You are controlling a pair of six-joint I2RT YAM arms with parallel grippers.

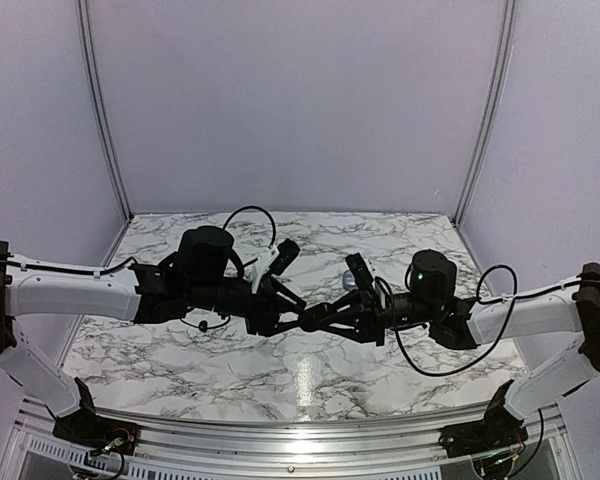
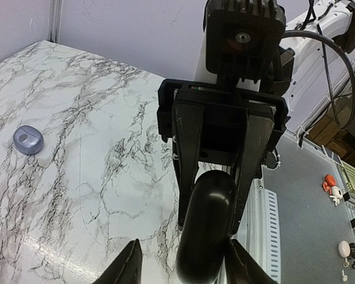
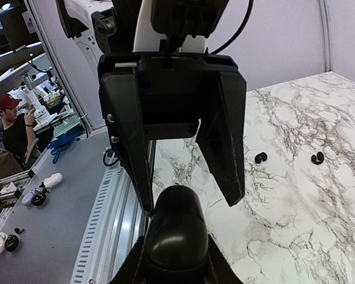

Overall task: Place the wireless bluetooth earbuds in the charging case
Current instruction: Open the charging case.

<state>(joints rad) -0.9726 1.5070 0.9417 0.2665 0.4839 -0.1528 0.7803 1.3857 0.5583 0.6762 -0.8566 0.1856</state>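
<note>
A glossy black oval charging case (image 3: 174,236) hangs above the table between both arms, closed as far as I can see. My right gripper (image 3: 174,251) is shut on it. My left gripper (image 2: 183,247) is open and straddles the case's other end (image 2: 206,225); one finger touches the case and the other stands apart. In the top view the two grippers meet at mid table (image 1: 325,318). Two black earbuds (image 3: 260,157) (image 3: 317,158) lie loose on the marble. The silvery-grey earbuds are out of view.
A small lavender-grey oval case (image 2: 28,140) lies closed on the marble table (image 2: 94,195), away from the grippers. The table's metal front rail (image 3: 109,236) runs below the held case. White walls enclose the back and sides.
</note>
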